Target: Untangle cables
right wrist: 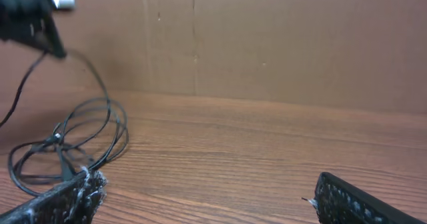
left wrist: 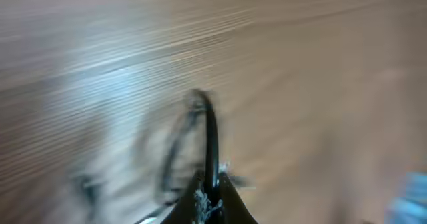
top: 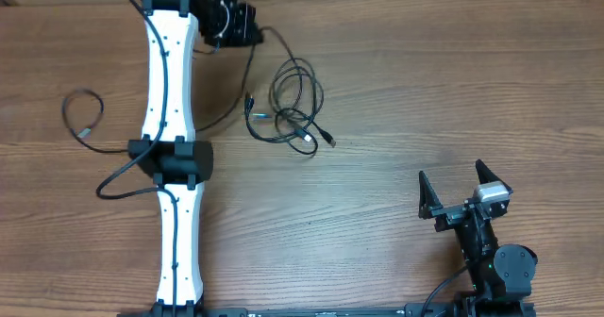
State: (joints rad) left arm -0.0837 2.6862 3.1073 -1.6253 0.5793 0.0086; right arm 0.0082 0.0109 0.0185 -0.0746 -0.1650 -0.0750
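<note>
In the closed left gripper [left wrist: 212, 194], one strand of the cables [top: 291, 116].

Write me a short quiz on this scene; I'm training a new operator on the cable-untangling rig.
1. True or false: the right gripper is shut on a cable.
2. Where does the tangled coil of cables lie? A. between the left arm and the right arm; B. under the right gripper; C. hanging off the table edge.
3. Fill in: the left gripper is shut on a ____ that leads to the coil.
Key: 1 false, it stands open and empty; 2 A; 3 cable.
</note>
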